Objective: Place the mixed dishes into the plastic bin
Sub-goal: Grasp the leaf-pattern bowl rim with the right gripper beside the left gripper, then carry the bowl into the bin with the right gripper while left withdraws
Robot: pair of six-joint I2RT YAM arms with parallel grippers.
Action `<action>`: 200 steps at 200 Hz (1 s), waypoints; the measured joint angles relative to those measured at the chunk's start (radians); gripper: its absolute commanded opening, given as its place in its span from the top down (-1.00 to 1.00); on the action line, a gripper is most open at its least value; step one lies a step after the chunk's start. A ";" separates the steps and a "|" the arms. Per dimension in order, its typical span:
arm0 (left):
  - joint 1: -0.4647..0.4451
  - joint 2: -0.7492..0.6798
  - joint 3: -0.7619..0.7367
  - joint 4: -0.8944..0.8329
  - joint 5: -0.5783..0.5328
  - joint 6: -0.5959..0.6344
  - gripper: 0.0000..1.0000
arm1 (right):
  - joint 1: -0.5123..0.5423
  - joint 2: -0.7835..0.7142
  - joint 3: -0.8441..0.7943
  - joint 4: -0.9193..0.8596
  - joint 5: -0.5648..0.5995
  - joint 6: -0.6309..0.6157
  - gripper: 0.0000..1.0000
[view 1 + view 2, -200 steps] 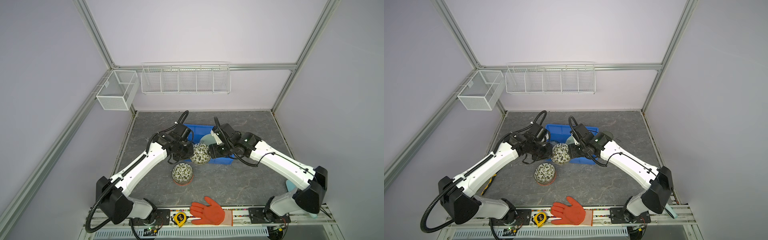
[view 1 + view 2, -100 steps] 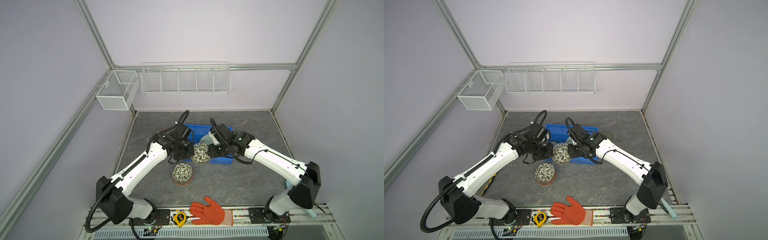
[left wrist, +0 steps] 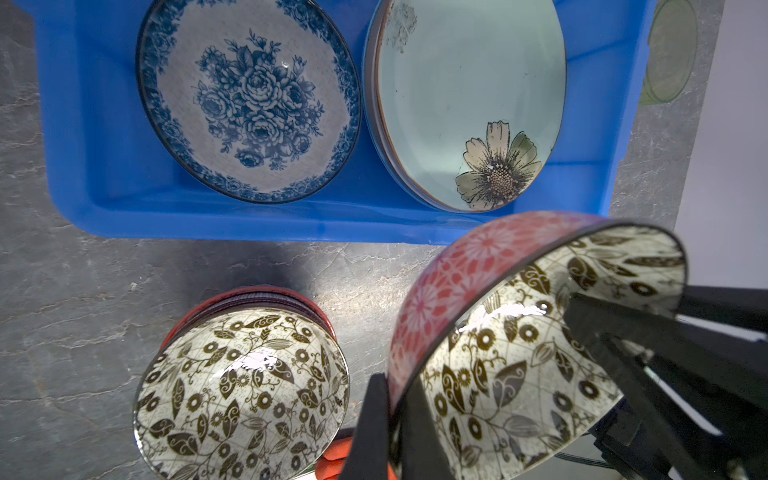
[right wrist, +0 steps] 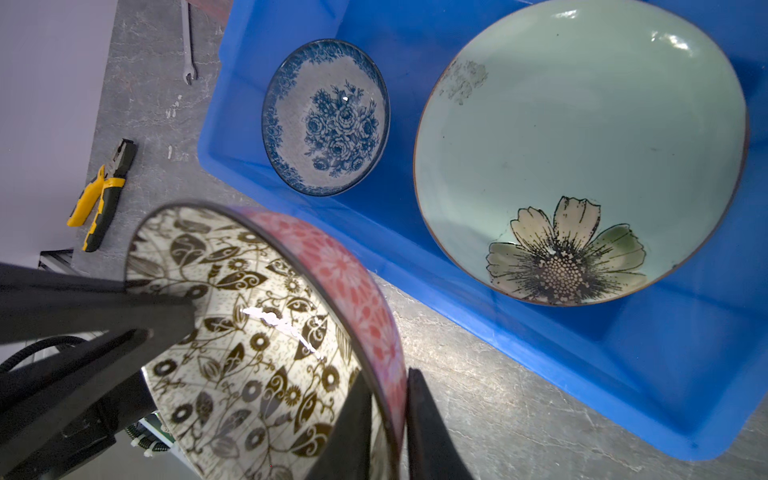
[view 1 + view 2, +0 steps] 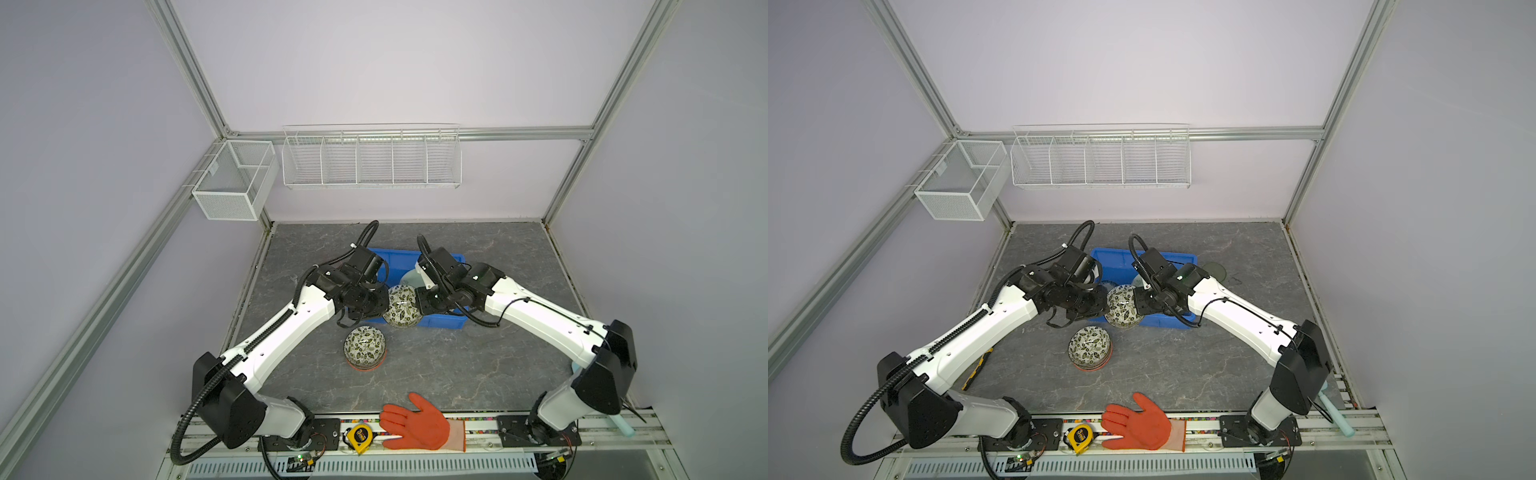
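1. The leaf bowl (image 5: 401, 308) is clamped aloft by the left gripper (image 5: 387, 306) (9 o'clock rim) and the right gripper (image 5: 419, 303) (3 o'clock), at the 6 o'clock wall of the plastic bin (image 5: 441, 322).
2. A handover is judged; one grip must be released.

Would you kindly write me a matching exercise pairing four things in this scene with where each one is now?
Things: 1 pink-sided leaf bowl; 2 blue floral bowl; 3 orange glove; 4 pliers.
Places: a beside the tape measure; b on the grey table; c inside the blue bin; d gripped by the left gripper and right gripper.
Pairs: 1-d, 2-c, 3-a, 4-b.
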 measured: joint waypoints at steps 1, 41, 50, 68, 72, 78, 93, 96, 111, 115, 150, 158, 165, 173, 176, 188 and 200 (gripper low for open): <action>0.000 0.000 0.000 0.000 0.000 -0.001 1.00 | 0.000 0.000 0.000 0.000 0.001 0.000 0.76; -0.006 0.000 -0.003 0.008 0.004 -0.010 1.00 | 0.000 0.010 0.001 0.005 0.038 0.018 0.87; -0.006 -0.001 -0.005 0.010 0.004 -0.011 0.92 | 0.000 0.010 0.001 0.004 0.040 0.018 0.86; -0.006 -0.003 -0.005 0.014 0.007 -0.008 0.62 | 0.000 0.010 0.002 0.003 0.047 0.017 0.87; -0.006 -0.005 -0.005 0.018 0.007 -0.015 0.60 | 0.000 0.010 0.002 0.002 0.045 0.017 0.87; -0.006 -0.009 -0.005 0.021 0.006 -0.015 0.58 | 0.000 0.010 0.002 0.002 0.045 0.017 0.87; -0.006 -0.019 -0.006 0.025 0.003 -0.017 0.38 | 0.000 0.010 0.006 0.000 0.045 0.017 0.87; -0.005 -0.023 -0.006 0.026 0.002 -0.010 0.34 | 0.000 0.010 0.008 0.000 0.045 0.017 0.86; -0.005 -0.035 -0.007 0.024 -0.008 -0.013 0.12 | -0.002 0.010 0.016 -0.003 0.043 0.016 0.86; -0.005 -0.040 -0.007 0.021 -0.010 -0.008 0.05 | -0.003 0.010 0.021 -0.006 0.042 0.015 0.87; 0.021 -0.080 -0.006 -0.013 -0.047 0.001 -0.58 | -0.020 0.033 0.090 -0.035 0.029 -0.003 0.86; 0.037 -0.093 -0.006 -0.023 -0.054 -0.005 -0.65 | -0.024 0.046 0.112 -0.042 0.025 -0.008 0.87; 0.053 -0.108 -0.006 -0.027 -0.062 -0.002 -0.70 | -0.027 0.058 0.128 -0.045 0.022 -0.011 0.86; 0.076 -0.132 -0.006 -0.028 -0.073 -0.002 -0.73 | -0.029 0.073 0.145 -0.045 0.019 -0.014 0.87; 0.085 -0.143 -0.006 -0.029 -0.076 0.003 -0.73 | -0.029 0.079 0.151 -0.045 0.016 -0.016 0.87; 0.125 -0.186 -0.006 -0.032 -0.088 0.004 -0.75 | -0.032 0.109 0.175 -0.045 0.008 -0.021 0.87; 0.172 -0.230 -0.006 -0.040 -0.094 0.011 -0.76 | -0.032 0.143 0.200 -0.048 0.000 -0.025 0.87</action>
